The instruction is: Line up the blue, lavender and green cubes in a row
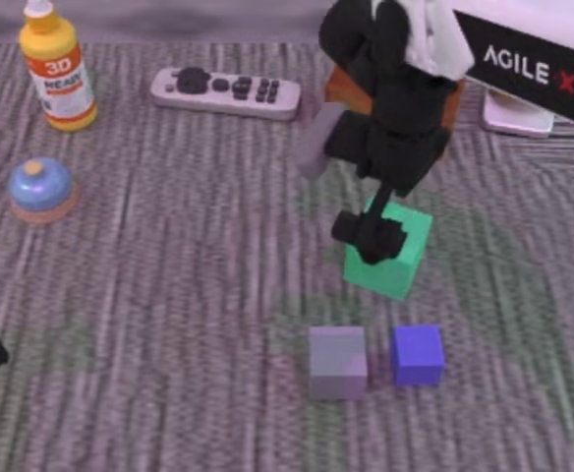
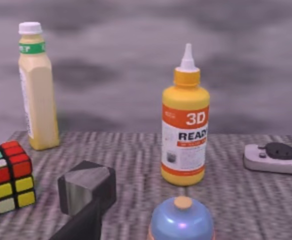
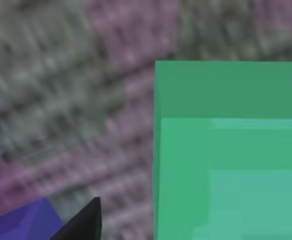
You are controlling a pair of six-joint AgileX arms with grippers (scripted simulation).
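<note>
The green cube (image 1: 397, 258) sits on the counter (image 1: 169, 295) toward the right of centre, set back from the other two and turned a little askew; the right tool (image 1: 371, 236) is directly over it, its dark fingers down at the cube's top edge, but whether they are clamped on it or merely spread above it I cannot tell from here; the right wrist view shows only a broad face of the green cube close up and one black fingertip (image 3: 88, 220) beside it. In front, nearer the lower edge of the top view, the lavender cube (image 1: 337, 362) and the blue cube (image 1: 417, 354) stand side by side, close with a slim gap, lavender to the left; those two already look like the start of a row. What seems left, to my eye, is bringing the green one down into line with them, squared up at one end. The left tool (image 2: 86, 192) is parked off at the counter's left edge, near a blue bell (image 1: 41, 187) and a yellow bottle (image 1: 59, 69); its opening I cannot judge.
</note>
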